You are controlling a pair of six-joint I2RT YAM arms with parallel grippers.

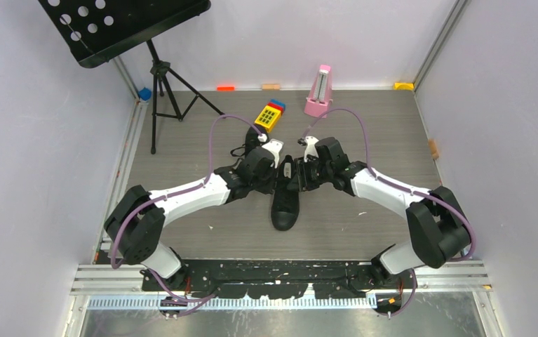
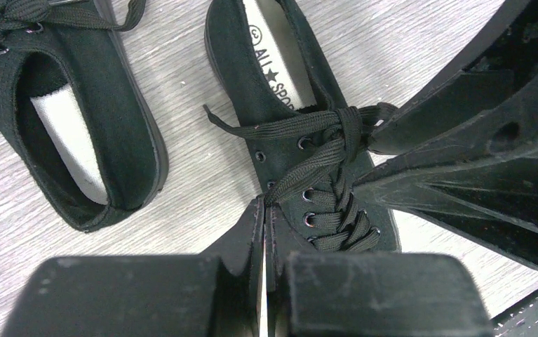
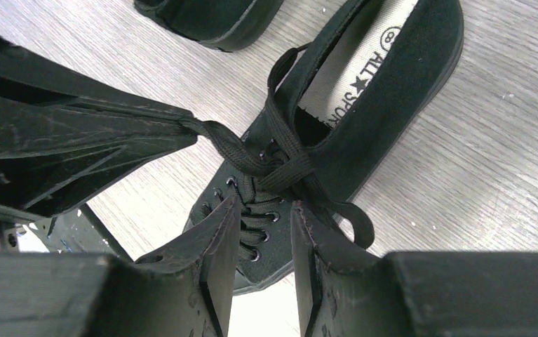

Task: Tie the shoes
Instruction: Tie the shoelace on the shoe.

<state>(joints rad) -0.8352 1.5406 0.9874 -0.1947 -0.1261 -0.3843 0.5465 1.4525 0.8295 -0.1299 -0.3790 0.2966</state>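
Around the middle of the table [image 1: 364, 232], seen from overhead, one shoe [image 1: 285, 203] lies lengthwise with its toe toward the near edge. Both arms are bent in over its open end, the left gripper [image 1: 274, 170] and the right gripper [image 1: 301, 174] coming at it from either side. A second shoe [image 1: 241, 150] sits just to its left, mostly tucked under the left arm. Toward the far edge there's a pink metronome [image 1: 318, 91] and a yellow keypad toy [image 1: 270, 116], and a music stand [image 1: 125, 28] is over in the far left corner.

Left wrist cam: the left gripper [image 2: 264, 203] has its jaws pressed fully together, pinching a strand of lace [image 2: 315, 161]. That strand runs up to a crossed knot over the tongue of the shoe [image 2: 238, 63]. The right gripper pokes in from the right side with its tips right at the knot. The second shoe [image 2: 111, 105] is off to the left, apart from the first, with bare wood grain between them.

Right wrist cam: the right gripper [image 3: 266, 203] is about a third open, its fingers straddling the laced eyelets, and as far as I can see there's nothing clamped between them. One loose lace end curls by its right finger [image 3: 315, 232]. The left gripper comes in from the left with a lace loop pulled taut at its tip. Only the edge of the second shoe [image 3: 210, 21] shows, up top.
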